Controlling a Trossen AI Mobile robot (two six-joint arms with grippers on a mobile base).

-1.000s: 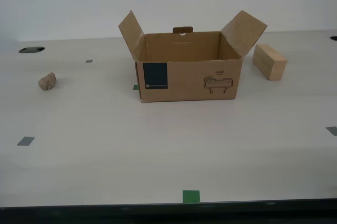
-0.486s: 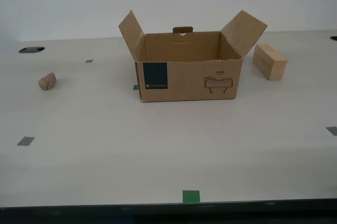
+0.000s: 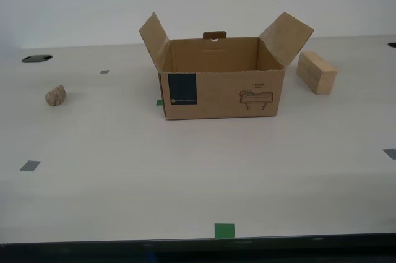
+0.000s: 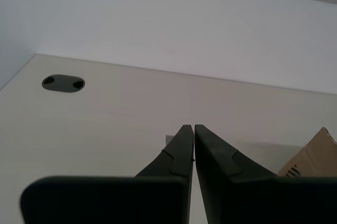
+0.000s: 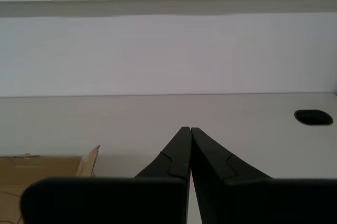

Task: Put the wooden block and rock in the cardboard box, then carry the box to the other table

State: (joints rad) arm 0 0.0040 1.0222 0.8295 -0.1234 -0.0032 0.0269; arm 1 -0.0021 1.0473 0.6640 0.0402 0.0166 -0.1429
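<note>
Box [image 3: 223, 83] sits centre of the exterior view, upper half of the frame, on the worktop [image 3: 185, 176]. All flaps stand up and splay outward, so the mouth is clear for drops from above. Inside looks empty as far as the near wall lets me see.

Rock [image 3: 55, 95] is at the left of the exterior view, well apart from the box. Block [image 3: 317, 72] is at the right of that view, near the box's right flap but not touching. 1 item on each side, so each arm likely takes its own without crossing over.

Only a bit of an arm shows in the exterior view, at the top left corner. My first hand [image 5: 186, 129] has its fingertips pressed together and grips nothing; it looks across bare worktop with a corner of the box low in its picture. My second hand [image 4: 189, 127] is likewise closed up on nothing, a box flap edge just in shot. Both ride above the surface, parked. The dark grommets [image 3: 37, 59] in the worktop are only cable holes.

Judgement: nothing loaded yet, the task is at its start. Each hand must spread its fingers before descending. Rock is lumpy, so the grip may slip; block's flat faces should pinch easily.
</note>
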